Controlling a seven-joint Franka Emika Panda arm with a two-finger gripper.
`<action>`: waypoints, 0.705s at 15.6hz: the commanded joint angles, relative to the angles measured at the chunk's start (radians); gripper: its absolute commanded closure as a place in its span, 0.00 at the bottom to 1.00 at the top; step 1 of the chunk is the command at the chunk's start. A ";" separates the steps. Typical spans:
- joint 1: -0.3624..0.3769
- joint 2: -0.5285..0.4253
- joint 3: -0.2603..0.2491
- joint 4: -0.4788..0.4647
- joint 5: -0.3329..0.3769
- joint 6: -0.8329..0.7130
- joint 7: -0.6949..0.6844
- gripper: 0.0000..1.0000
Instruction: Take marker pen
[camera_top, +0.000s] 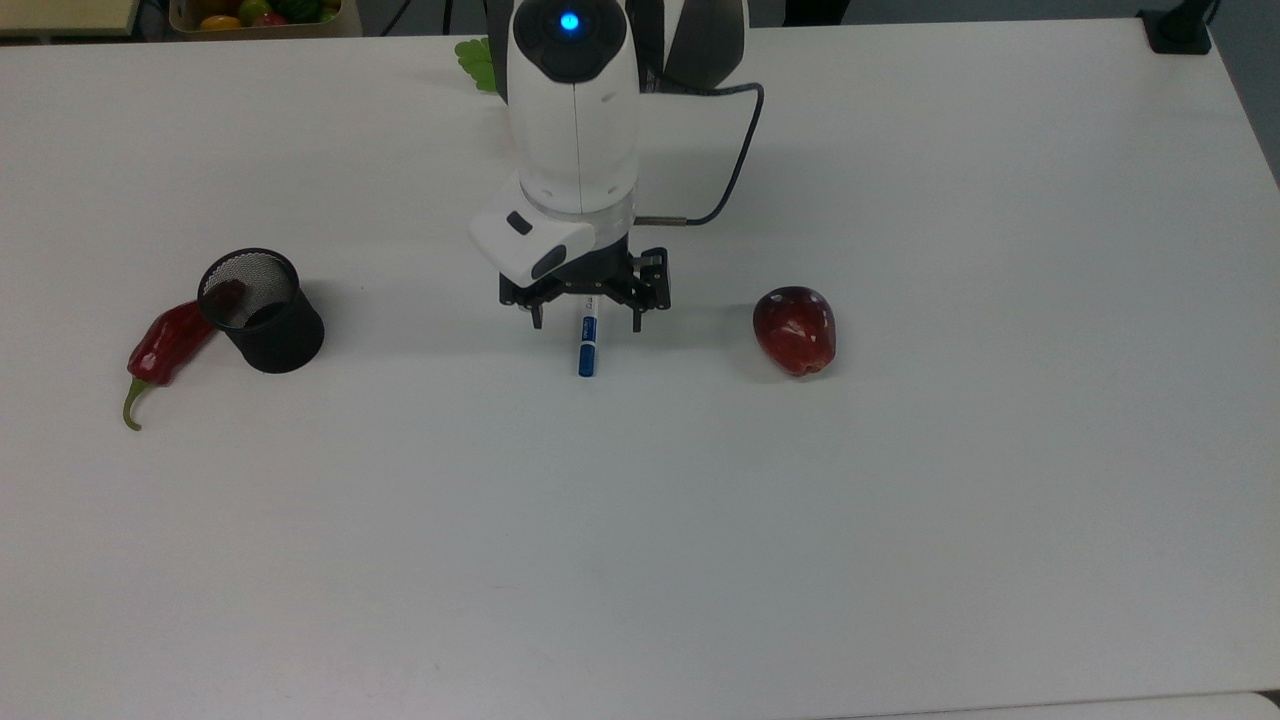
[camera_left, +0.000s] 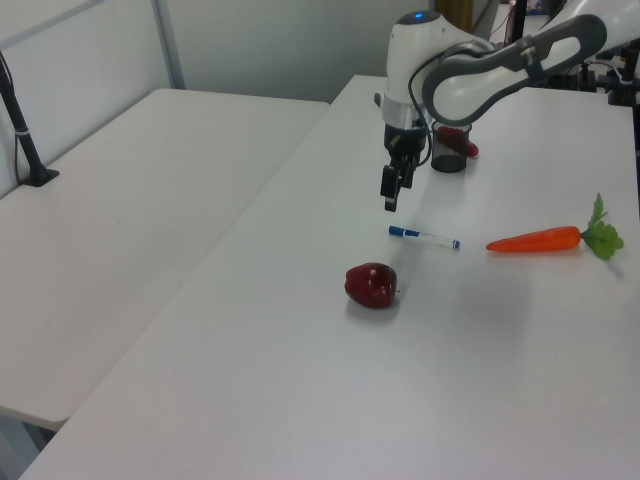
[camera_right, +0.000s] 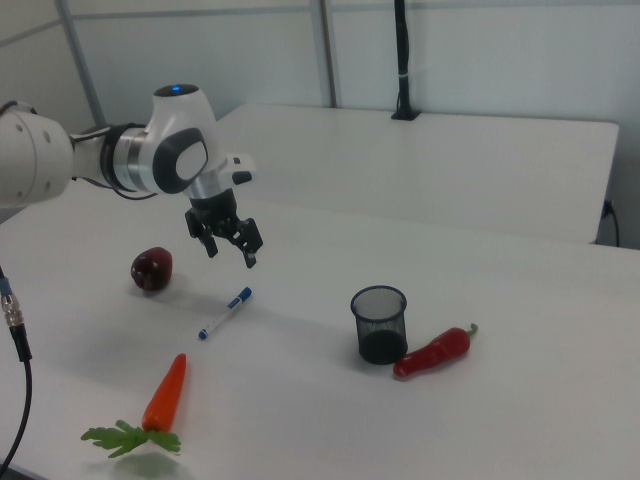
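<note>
Your gripper (camera_right: 229, 244): jaws spread wide and empty, hanging just above the marker pen (camera_left: 424, 237). Marker pen: lying flat on the table (camera_top: 900, 520), touching nothing, between your apple (camera_top: 795, 330) and mesh cup (camera_top: 262, 311). Carrot (camera_left: 535, 240) near its end.

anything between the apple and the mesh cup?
Yes: in the top view the marker pen lies flat between the apple and mesh cup, the open gripper above it.
</note>
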 joint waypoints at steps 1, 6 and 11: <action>0.013 -0.128 -0.013 -0.015 -0.027 -0.152 0.001 0.00; 0.004 -0.299 -0.013 -0.017 -0.070 -0.373 -0.015 0.00; -0.033 -0.412 -0.010 -0.021 -0.081 -0.518 -0.090 0.00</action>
